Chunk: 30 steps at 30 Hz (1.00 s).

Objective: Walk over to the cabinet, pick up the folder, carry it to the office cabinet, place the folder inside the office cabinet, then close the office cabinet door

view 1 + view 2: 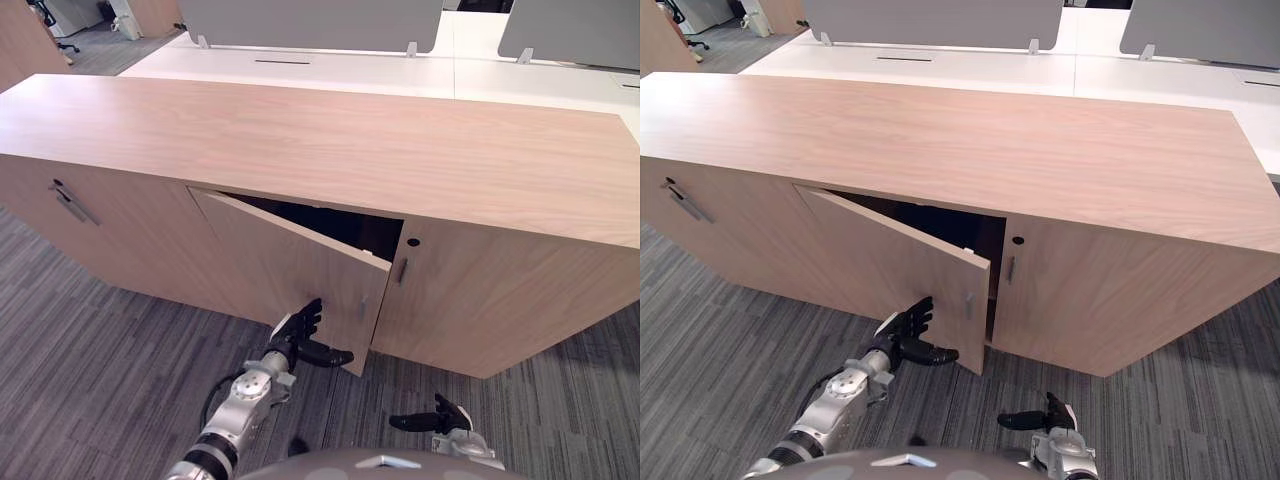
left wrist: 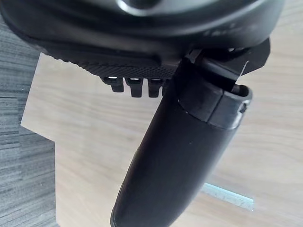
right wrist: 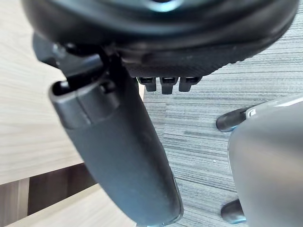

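Note:
A low wooden office cabinet point(image 1: 330, 140) stands in front of me. Its middle door point(image 1: 285, 275) hangs partly open, swung out toward me, with a dark gap point(image 1: 340, 225) behind it. My left hand point(image 1: 300, 335) is at the door's lower free corner, with straight fingers laid against the door's front. In the left wrist view its thumb point(image 2: 180, 156) lies over the wood, near the door's small metal handle point(image 2: 227, 196). Low by my body, my right hand point(image 1: 440, 418) hangs open over the carpet, holding nothing; its thumb point(image 3: 123, 151) is straight.
The right-hand door point(image 1: 500, 300) is closed, with a slim handle point(image 1: 402, 271) and a lock hole point(image 1: 413, 242). The left door point(image 1: 70, 205) has a handle too. White desks point(image 1: 300, 70) with grey screens point(image 1: 310, 20) stand behind. Grey carpet point(image 1: 100, 380) covers the floor.

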Available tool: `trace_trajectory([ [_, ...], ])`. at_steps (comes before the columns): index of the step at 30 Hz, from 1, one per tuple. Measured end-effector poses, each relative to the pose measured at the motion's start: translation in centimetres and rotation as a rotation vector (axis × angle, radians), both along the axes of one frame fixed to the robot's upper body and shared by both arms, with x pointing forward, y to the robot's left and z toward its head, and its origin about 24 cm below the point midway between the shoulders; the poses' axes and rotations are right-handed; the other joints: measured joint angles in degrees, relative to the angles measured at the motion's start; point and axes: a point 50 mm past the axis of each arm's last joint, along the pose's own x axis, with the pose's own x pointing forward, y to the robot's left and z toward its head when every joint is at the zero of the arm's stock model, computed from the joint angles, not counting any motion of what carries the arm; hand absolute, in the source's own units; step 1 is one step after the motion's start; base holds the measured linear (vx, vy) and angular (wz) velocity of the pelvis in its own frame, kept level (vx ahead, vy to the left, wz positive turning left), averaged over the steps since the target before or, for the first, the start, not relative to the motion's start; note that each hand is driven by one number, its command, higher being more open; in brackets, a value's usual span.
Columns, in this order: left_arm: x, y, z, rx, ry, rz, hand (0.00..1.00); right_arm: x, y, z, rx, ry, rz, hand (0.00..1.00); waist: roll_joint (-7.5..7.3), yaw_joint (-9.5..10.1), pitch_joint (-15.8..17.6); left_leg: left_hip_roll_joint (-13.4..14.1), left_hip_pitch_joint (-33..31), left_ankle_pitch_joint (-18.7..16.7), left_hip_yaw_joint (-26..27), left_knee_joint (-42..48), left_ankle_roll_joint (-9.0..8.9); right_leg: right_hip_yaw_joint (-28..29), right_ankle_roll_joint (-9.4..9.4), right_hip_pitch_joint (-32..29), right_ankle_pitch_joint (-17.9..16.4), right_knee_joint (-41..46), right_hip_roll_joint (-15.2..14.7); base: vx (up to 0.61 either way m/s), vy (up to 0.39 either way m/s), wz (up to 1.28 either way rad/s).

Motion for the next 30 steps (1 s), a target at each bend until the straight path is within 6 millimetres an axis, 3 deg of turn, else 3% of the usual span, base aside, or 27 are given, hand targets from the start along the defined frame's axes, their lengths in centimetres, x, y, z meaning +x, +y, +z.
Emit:
trace_trajectory([
  [2, 0.5, 0.0, 0.0, 0.03, -0.004, 0.022, 1.0, -0.1, 0.0, 0.0, 0.0, 0.0, -0.021, 1.0, -0.17, -0.21, 0.11, 0.11, 0.0, -0.17, 0.46, 0.0, -0.19, 0.53, -0.01, -0.26, 0.0, 0.01, 0.08, -0.01, -0.012, -0.17],
  [8, 1.8, 2.9, -0.2, 0.162, -0.012, 0.139, 1.0, 0.1, 0.2, 0.0, -0.001, -0.004, -0.034, 1.0, -0.75, -1.46, 0.12, 1.19, 0.17, -1.17, 5.13, 0.06, -0.98, 5.38, -0.3, -2.2, 1.47, -0.78, 0.99, 0.0, -0.018, -0.39],
  [18, 2.3, 3.5, -0.2, 0.216, -0.019, 0.147, 1.0, -2.5, -1.1, -0.6, -0.012, 0.072, -0.122, 1.0, -0.99, -3.26, 0.28, 1.8, 0.75, -1.3, 6.98, 0.29, -1.14, 6.58, -0.47, -2.81, 2.91, -1.3, 1.52, -0.02, -0.022, -0.16],
  [22, 0.7, 3.9, -1.0, 0.209, 0.022, 0.159, 1.0, -2.7, -1.2, -0.6, -0.012, 0.082, -0.129, 1.0, -1.1, -2.97, 0.37, 1.97, 1.84, -1.71, 8.13, 0.36, -1.79, 9.93, -0.49, -3.57, 3.5, -1.37, 2.02, -0.05, -0.019, -0.4],
  [25, -1.6, 4.4, -2.2, 0.173, 0.087, 0.218, 1.0, -2.3, -1.2, -0.6, -0.017, 0.081, -0.121, 1.0, -1.49, -2.18, 0.86, 2.1, 1.43, -2.54, -4.06, 1.65, -1.98, 13.51, 0.12, -5.27, 5.07, -1.89, 2.06, 0.0, -0.064, -0.58],
  [30, -5.9, 5.8, -5.4, 0.212, 0.284, 0.246, 1.0, -3.3, -1.2, -0.7, -0.009, 0.099, -0.153, 1.0, -1.98, 0.09, 1.21, 2.34, 2.33, -5.3, -3.87, 3.11, -2.4, 14.11, 0.48, -5.07, 5.61, -1.58, 2.22, -0.05, 0.049, -0.23],
])
